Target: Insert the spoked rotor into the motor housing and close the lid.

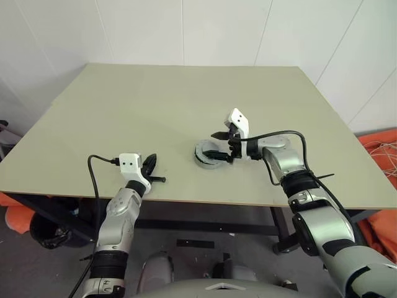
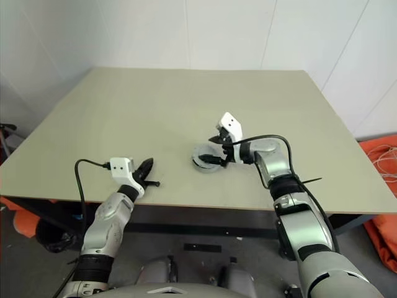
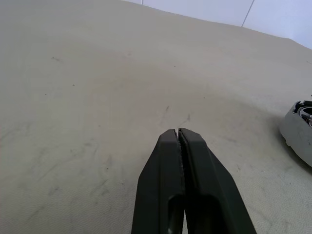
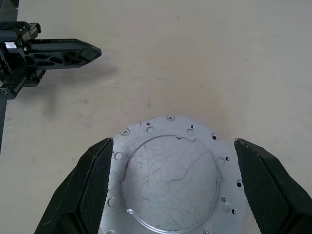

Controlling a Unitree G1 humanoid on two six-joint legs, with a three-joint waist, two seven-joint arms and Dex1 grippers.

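Note:
The motor housing (image 1: 201, 156) is a round grey body on the table, right of centre near the front. A flat silver lid (image 4: 168, 175) with small holes round its rim covers its top. My right gripper (image 4: 173, 141) is open, angled down over it, with one black finger beside each edge of the lid (image 1: 218, 144). The spoked rotor is hidden. My left gripper (image 1: 152, 170) is shut on nothing, level over the table's front-left part, well to the left of the housing (image 3: 298, 130).
The beige table (image 1: 155, 99) is bare behind and to the left of the housing. Its front edge runs just under the left wrist and the right forearm. White walls stand behind it, and orange material (image 1: 378, 149) lies on the floor at the right.

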